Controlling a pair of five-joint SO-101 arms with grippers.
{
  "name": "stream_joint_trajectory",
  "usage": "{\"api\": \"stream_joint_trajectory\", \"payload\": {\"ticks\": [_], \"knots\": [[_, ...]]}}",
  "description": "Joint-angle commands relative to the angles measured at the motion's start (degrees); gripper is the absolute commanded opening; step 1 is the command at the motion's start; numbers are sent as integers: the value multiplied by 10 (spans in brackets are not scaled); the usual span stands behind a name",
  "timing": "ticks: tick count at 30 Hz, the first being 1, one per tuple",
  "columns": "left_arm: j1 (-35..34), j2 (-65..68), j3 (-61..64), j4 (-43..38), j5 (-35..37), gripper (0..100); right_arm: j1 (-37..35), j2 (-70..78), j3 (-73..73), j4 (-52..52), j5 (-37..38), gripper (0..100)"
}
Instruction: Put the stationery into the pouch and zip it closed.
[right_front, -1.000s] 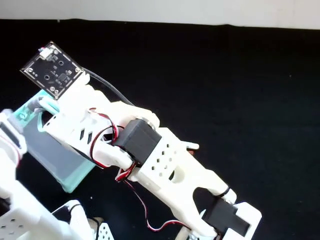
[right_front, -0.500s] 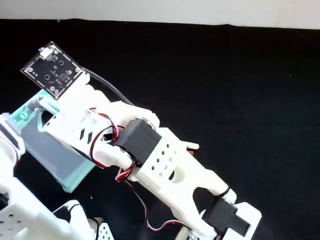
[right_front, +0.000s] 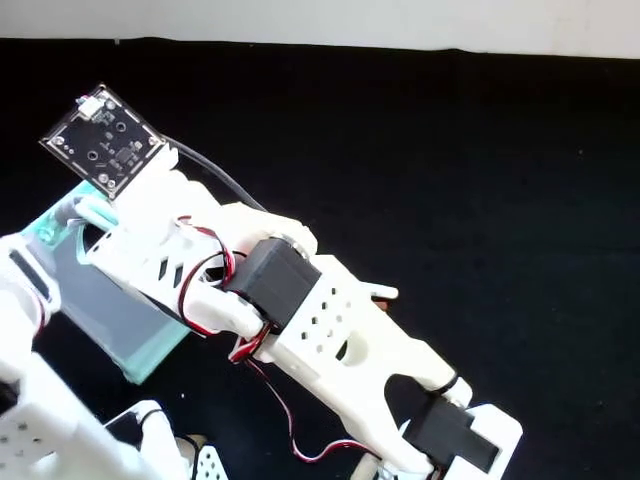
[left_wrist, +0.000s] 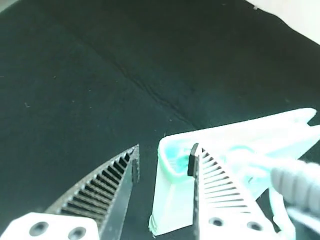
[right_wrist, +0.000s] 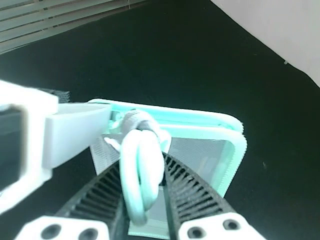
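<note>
Flat near worktop (right_front: 450, 180) left edge lay pouch (right_front: 105, 305). Jaws of right gripper (right_wrist: 143, 162) clenched on pull loop (right_wrist: 139, 142); zip edge ran away from them along pouch. Jaws of left gripper (left_wrist: 164, 150) released, straddling pouch corner, placed to brace.

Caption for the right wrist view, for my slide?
Right gripper pinching the pull loop over the mint pouch.

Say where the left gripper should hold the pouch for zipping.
Probably the corner rim of the pouch, from the bare table side: thin, flat edge, right at the open left gripper, clear of the pull loop in the right gripper.
</note>
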Motion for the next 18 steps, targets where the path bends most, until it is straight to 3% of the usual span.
{"api": "stream_joint_trajectory", "payload": {"ticks": [1, 6, 14, 18], "knots": [[-4, 5, 16, 9, -7, 184, 0, -29, -15, -10, -6, 6], [0, 5, 20, 9, -14, 0, 0, -29, -15, -10, -6, 6], [0, 5, 17, 9, -37, 7, 4, -29, -15, -10, -6, 6], [-1, 5, 15, 9, -38, 7, 48, -29, -15, -9, -6, 6]]}}
